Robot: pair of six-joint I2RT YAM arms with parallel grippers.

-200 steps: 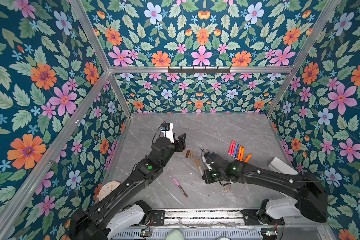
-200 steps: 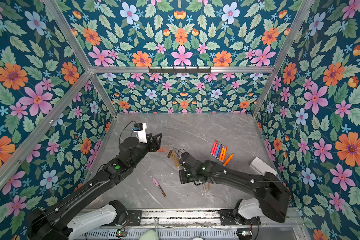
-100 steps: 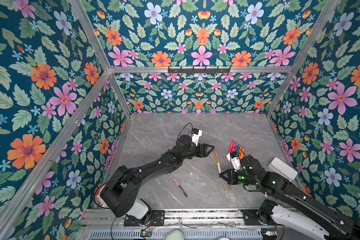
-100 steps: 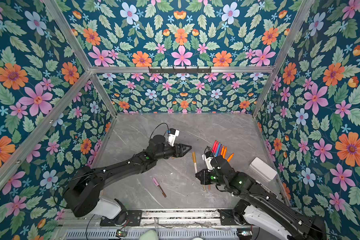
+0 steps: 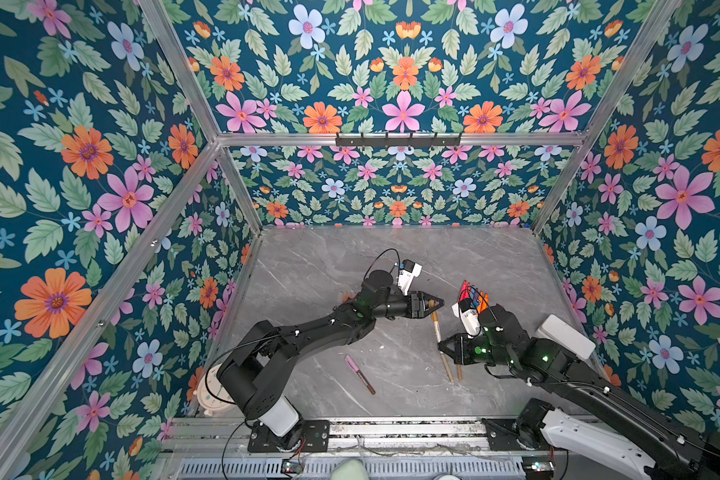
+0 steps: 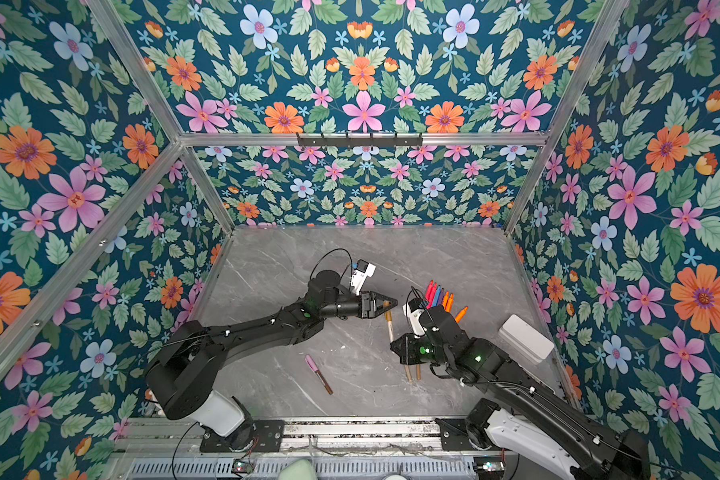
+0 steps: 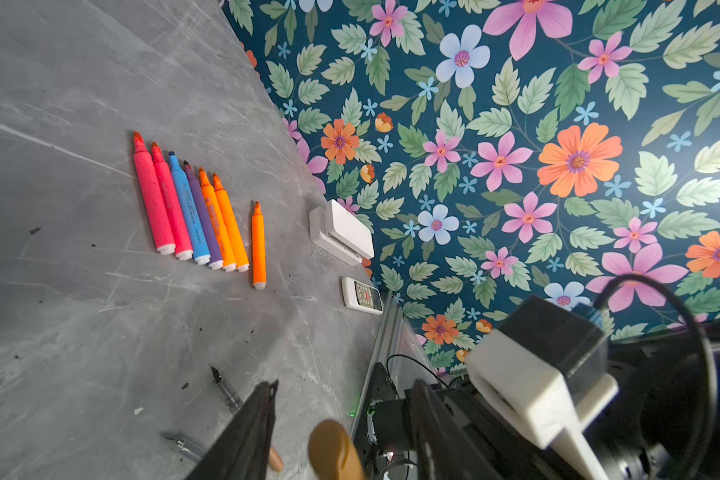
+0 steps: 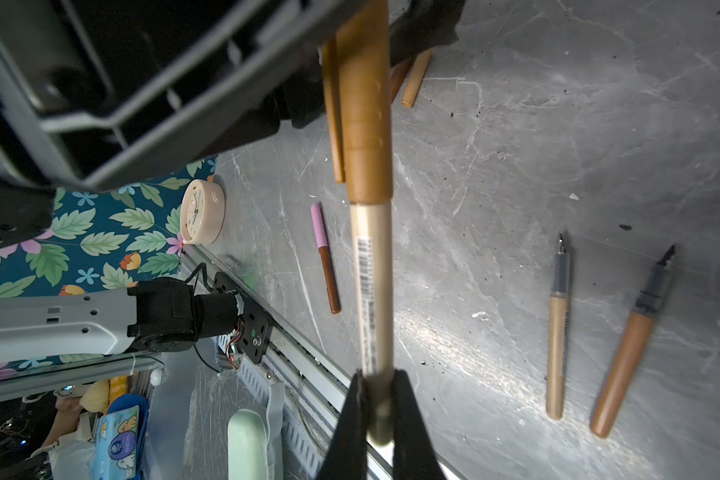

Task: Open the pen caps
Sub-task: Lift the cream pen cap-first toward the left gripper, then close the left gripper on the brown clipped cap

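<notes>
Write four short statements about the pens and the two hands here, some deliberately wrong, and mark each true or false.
1. The right hand grips the beige pen by its barrel. True.
2. The brown cap is off that pen. False: it sits on the barrel, between the open jaws of the left hand.
3. The coloured markers lie uncapped. True.
4. The left hand holds the pink-capped pen. False: it lies alone on the table.

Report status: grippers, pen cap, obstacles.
Right gripper shut on beige pen barrel. Left gripper open astride its golden-brown plastic cap. Loose pink-capped brown pen lies clear.
</notes>
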